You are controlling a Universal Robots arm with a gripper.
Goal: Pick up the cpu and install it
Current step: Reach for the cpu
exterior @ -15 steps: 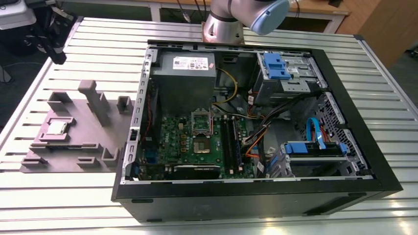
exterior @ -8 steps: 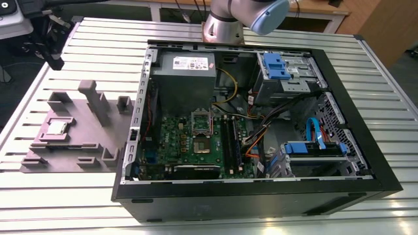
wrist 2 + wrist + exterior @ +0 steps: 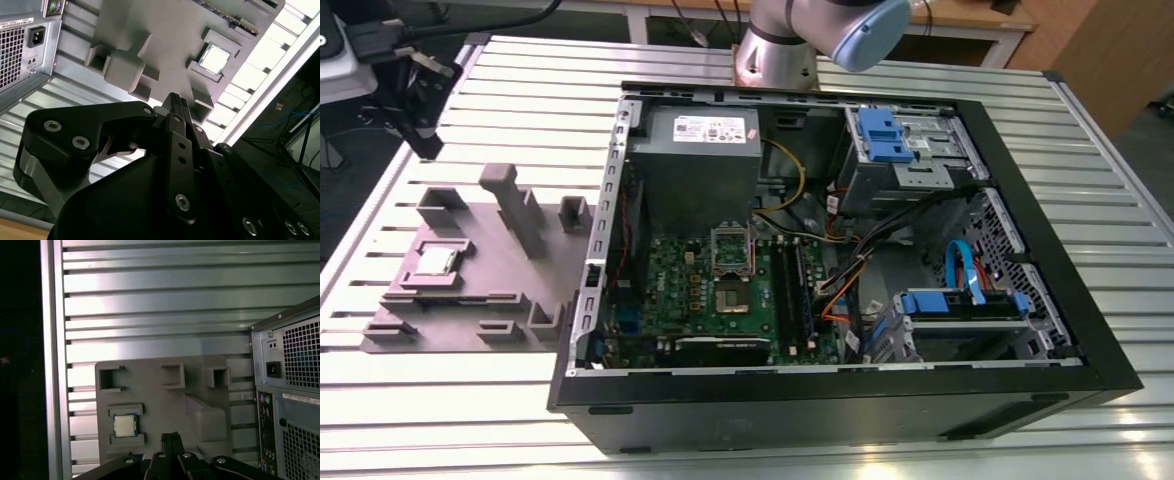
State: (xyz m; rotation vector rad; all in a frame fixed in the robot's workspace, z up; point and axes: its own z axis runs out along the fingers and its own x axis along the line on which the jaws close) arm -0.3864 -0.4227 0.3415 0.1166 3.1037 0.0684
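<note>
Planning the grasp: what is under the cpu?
The cpu sits in a pocket of the grey fixture plate, on the slatted metal table. The pocket floor is covered by it.

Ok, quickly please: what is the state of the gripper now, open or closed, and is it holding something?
Gripper: closed, holding nothing; the cpu lies in a recess of the grey tray.

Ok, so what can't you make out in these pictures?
Exterior view: robot arm cut off by the top edge.
Exterior view: cpu socket contacts, too small.
First wrist view: edge of the grey tray hidden behind the claw.
First wrist view: cpu corner marking, too small.
</note>
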